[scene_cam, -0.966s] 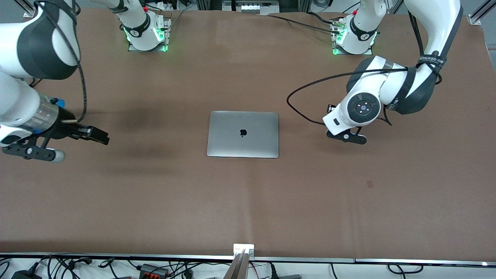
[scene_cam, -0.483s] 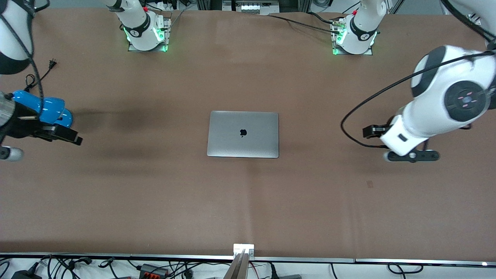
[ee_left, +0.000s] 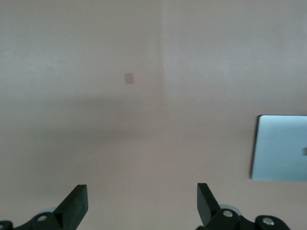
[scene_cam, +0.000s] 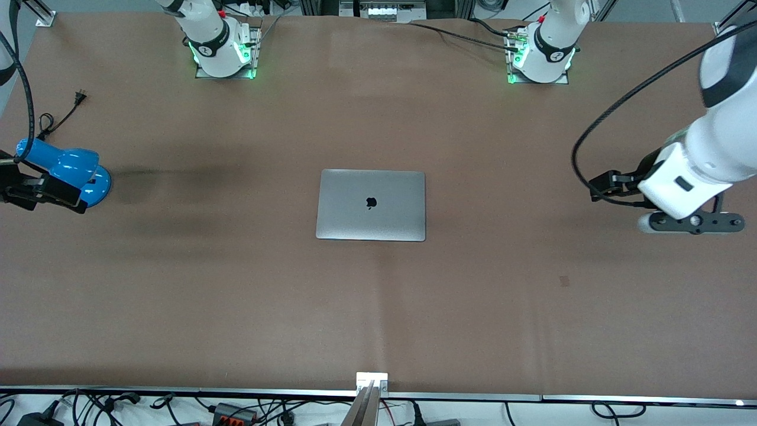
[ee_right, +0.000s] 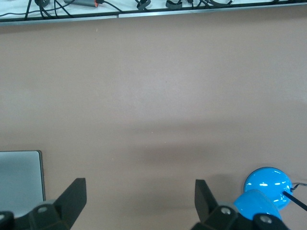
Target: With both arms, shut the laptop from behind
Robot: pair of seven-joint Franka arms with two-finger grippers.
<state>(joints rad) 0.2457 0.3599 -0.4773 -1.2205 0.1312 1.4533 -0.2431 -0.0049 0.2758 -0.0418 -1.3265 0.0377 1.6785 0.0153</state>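
The silver-grey laptop (scene_cam: 371, 205) lies shut and flat at the middle of the brown table, lid up with the black apple logo showing. It also shows in the left wrist view (ee_left: 280, 146) and the right wrist view (ee_right: 19, 175). My left gripper (scene_cam: 600, 186) hangs over bare table toward the left arm's end, well clear of the laptop, open and empty (ee_left: 141, 196). My right gripper (scene_cam: 65, 195) is over the right arm's end of the table, beside a blue object, open and empty (ee_right: 139, 191).
A glossy blue object (scene_cam: 65, 168) with a black cord and plug lies at the right arm's end of the table; it also shows in the right wrist view (ee_right: 266, 184). A small dark mark (scene_cam: 565, 281) is on the table. Cables lie along the table's near edge.
Both arms have swung outward, away from the laptop, toward their own ends of the table. The blue object has come into sight. The laptop has not moved.
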